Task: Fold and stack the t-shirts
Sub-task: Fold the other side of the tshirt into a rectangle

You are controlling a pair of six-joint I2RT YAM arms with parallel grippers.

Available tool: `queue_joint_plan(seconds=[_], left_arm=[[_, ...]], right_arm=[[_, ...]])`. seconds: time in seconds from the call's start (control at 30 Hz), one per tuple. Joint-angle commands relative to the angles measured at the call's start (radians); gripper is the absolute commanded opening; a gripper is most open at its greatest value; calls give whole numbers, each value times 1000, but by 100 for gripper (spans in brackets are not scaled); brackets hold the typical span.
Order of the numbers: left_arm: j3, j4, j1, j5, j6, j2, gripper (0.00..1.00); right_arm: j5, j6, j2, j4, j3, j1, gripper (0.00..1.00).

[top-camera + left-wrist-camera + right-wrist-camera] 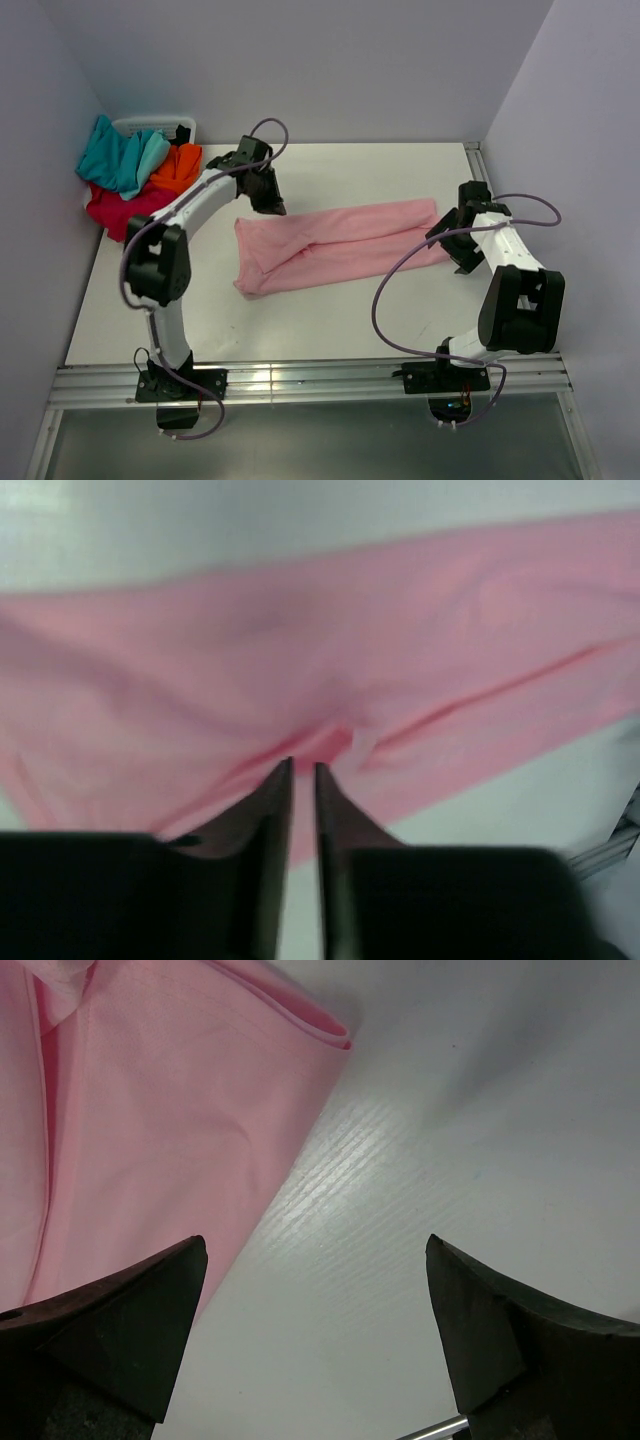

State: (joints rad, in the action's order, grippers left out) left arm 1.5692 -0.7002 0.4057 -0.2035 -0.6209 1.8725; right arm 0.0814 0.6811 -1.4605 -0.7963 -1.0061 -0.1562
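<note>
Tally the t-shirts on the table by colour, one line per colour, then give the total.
pink t-shirt: 1, spread out on its own
teal t-shirt: 1
orange t-shirt: 1
red t-shirt: 1
Total: 4, though the last three are bunched together at the far left and could hide more.

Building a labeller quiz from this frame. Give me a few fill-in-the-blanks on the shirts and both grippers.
1. The left gripper pinches a fold of the t-shirt coloured ___.
2. The right gripper has its jaws ___.
3. The shirt pile sits at the table's far ___ corner.
Missing words: pink; open; left.
</note>
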Motion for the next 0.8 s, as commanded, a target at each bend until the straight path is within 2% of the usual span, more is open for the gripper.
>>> queue_joint_plan(seconds=[0.0, 0.03, 0.17, 0.5, 0.77], left_arm=[[176, -24, 16, -17, 41, 143, 10], [249, -42, 16, -13, 39, 205, 0], [282, -59, 16, -17, 26, 257, 0], [-32, 24, 74, -19, 15, 103, 0], [-176, 62, 156, -43, -8, 27, 0]], right_arm=[[15, -20, 55, 3, 4, -6, 97], [15, -21, 60, 2, 6, -5, 97], [32, -28, 87, -11, 12, -6, 97], [21, -20, 86, 26, 75, -14, 97], [7, -8, 66, 40, 70, -16, 96]])
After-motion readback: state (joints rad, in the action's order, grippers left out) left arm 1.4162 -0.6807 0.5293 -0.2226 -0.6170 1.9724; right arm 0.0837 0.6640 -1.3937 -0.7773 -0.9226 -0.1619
